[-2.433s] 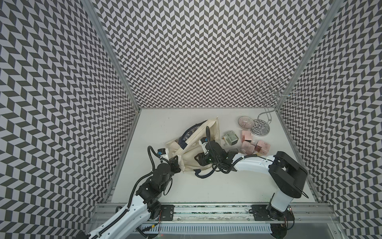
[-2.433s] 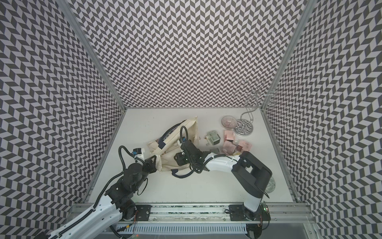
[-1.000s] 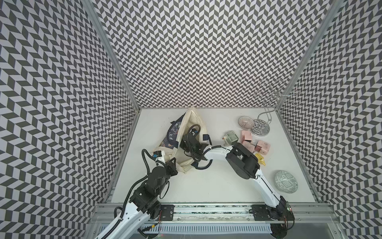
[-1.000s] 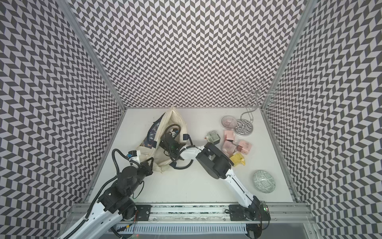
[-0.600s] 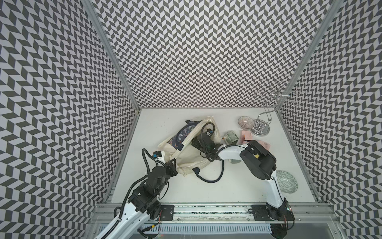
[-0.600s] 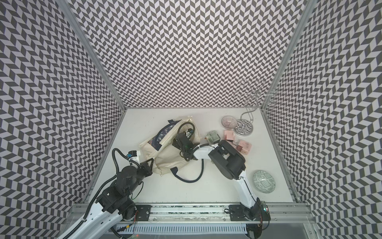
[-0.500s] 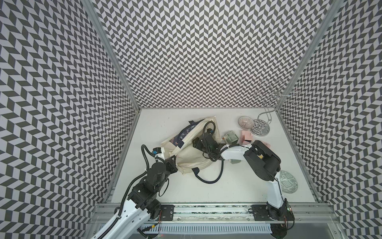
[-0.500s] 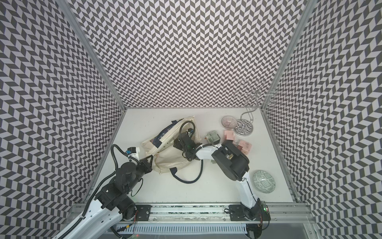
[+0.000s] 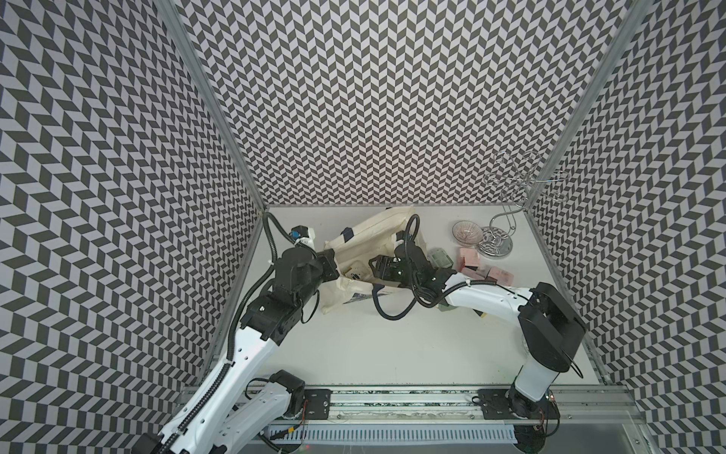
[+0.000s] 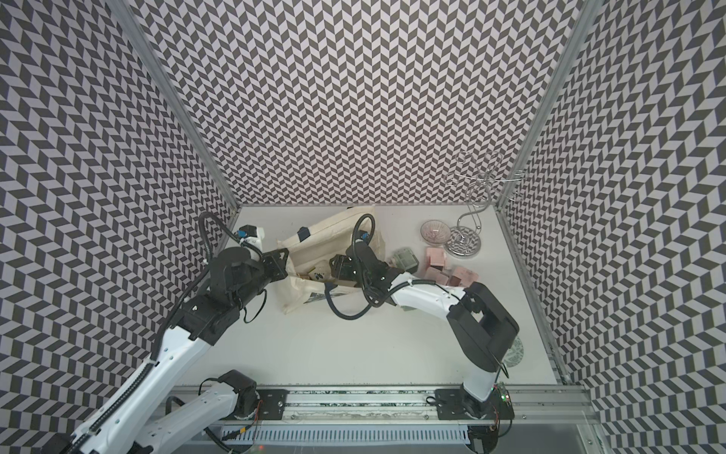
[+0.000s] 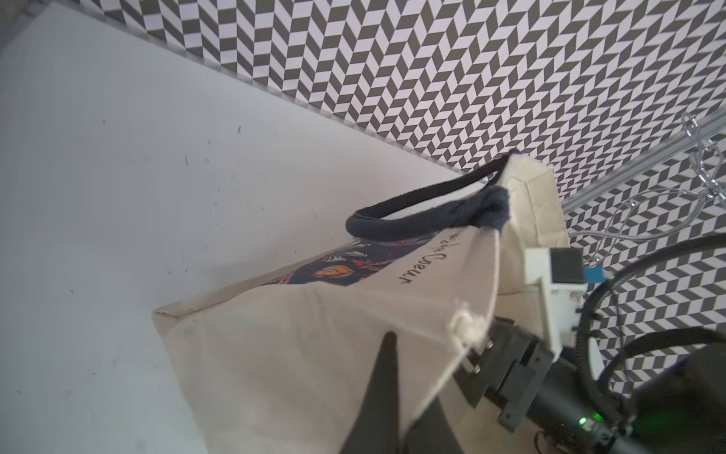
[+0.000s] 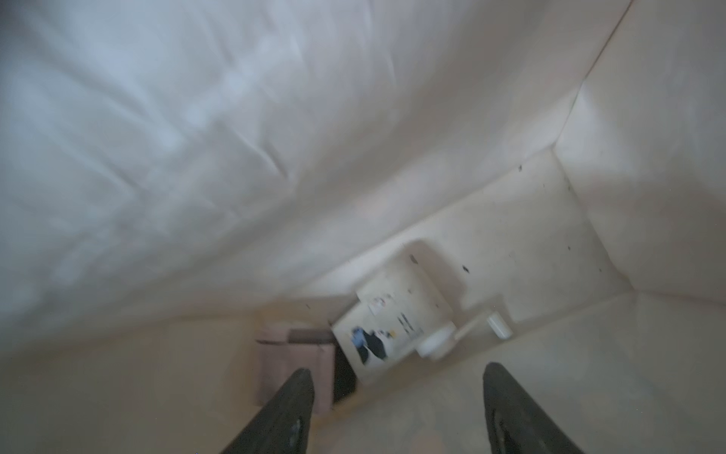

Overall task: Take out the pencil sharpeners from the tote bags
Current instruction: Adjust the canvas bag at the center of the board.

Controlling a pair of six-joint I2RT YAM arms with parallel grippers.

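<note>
The cream tote bag (image 9: 367,239) (image 10: 330,236) lies mouth-open at the table's middle back; its navy handle (image 11: 412,214) sticks up. My left gripper (image 9: 333,262) (image 11: 402,373) is shut on the bag's rim cloth. My right gripper (image 9: 375,268) (image 12: 396,377) is open, inside the bag mouth. Just beyond its fingers, at the bag's bottom, lie a cream pencil sharpener (image 12: 396,314) (image 10: 318,273) and a pink one (image 12: 290,361). Outside, to the bag's right, stand a green sharpener (image 9: 440,259) (image 10: 404,257) and several pink ones (image 9: 469,259) (image 10: 463,275).
A pink glass bowl (image 9: 467,232) and a wire stand on a round base (image 9: 495,245) stand at the back right. A patterned plate (image 10: 515,355) shows partly behind the right arm's elbow. Chevron walls close in three sides.
The left gripper has carried the bag rim farther back and higher, spreading the mouth. The right arm's elbow has swung out to the right while its gripper stayed in the bag.
</note>
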